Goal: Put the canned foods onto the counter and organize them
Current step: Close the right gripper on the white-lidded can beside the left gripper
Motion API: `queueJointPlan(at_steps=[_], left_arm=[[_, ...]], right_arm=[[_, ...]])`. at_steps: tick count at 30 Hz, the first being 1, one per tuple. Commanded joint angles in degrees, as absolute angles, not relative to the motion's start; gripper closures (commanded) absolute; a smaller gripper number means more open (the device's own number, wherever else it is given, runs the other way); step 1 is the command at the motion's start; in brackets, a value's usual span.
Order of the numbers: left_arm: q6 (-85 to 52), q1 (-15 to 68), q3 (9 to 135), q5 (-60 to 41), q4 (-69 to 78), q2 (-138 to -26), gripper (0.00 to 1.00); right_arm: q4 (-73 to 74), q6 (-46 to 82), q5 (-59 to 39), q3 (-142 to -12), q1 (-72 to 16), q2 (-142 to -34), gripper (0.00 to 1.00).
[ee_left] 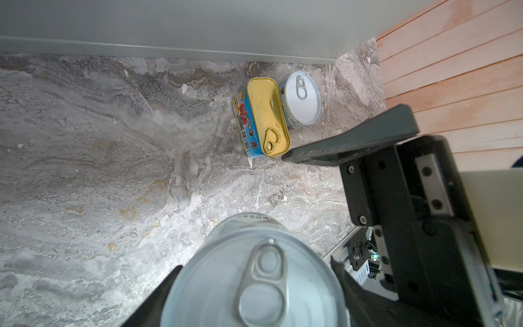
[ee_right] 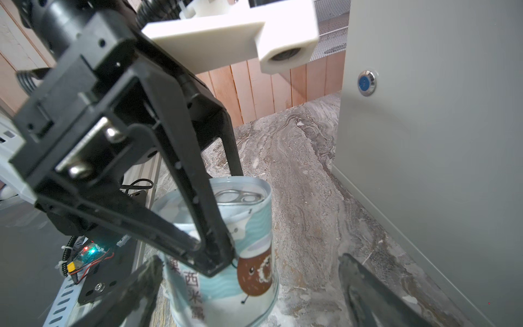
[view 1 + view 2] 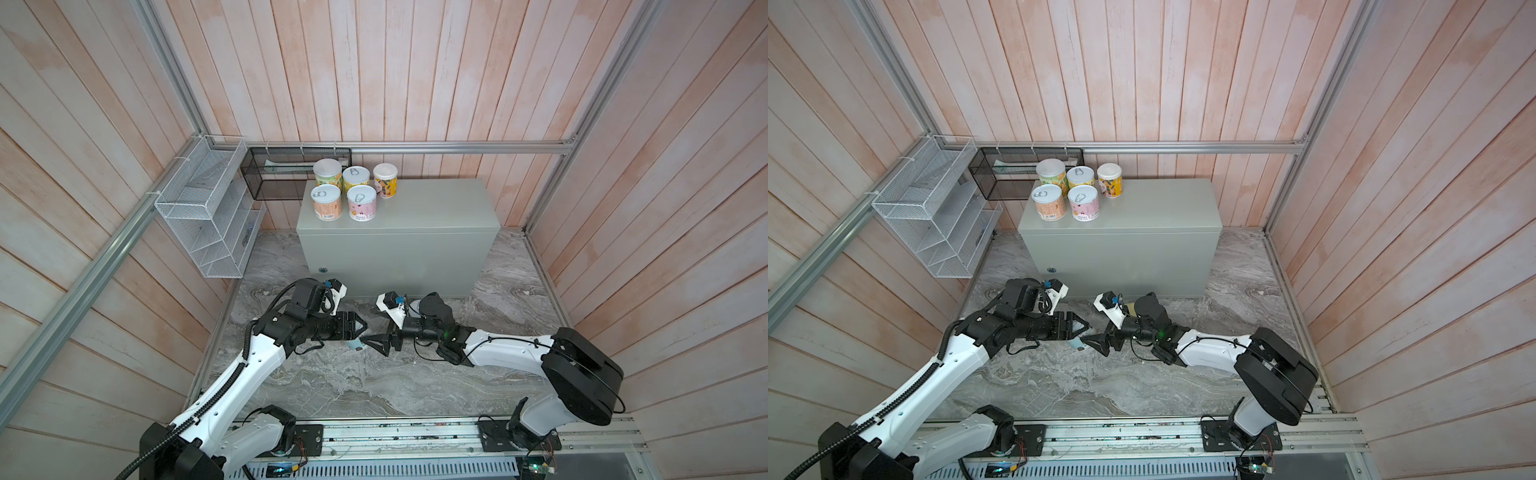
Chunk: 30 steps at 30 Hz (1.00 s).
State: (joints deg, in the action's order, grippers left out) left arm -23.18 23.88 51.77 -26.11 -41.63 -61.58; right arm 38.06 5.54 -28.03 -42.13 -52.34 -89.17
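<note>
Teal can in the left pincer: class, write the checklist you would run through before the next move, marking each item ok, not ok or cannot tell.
1. Grip of left pincer on teal can: ok, a finger on each side.
2. Opening of right pincer: ok, jaws wide, facing the can.
3. Can lifted off the stone floor: cannot tell.
4. Room on the counter: ok, five cans cluster at its back left corner.
5. All cans on the counter: not ok, gold tin and round pull-tab can stand on the floor by its front.
</note>
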Motion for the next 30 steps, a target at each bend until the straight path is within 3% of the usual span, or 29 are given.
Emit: queueJointPlan(at_steps=[1,20,30], left_arm=[[-23.7,23.6,54.5,-29.5,-38.5,-61.2,0.37],[-27.6,23.5,50.8,-35.1,-32.7,-58.8,0.37],[-27.4,23.2,50.0,-35.5,-32.1,-59.1,0.38]], right_arm=[[39.9,5.3,-29.4,-44.2,-52.9,-91.0,0.03],[44.9,9.6,-30.5,-47.5,-53.8,-95.8,0.08],[47.1,11.5,-29.8,-47.6,-53.8,-96.7,0.32]])
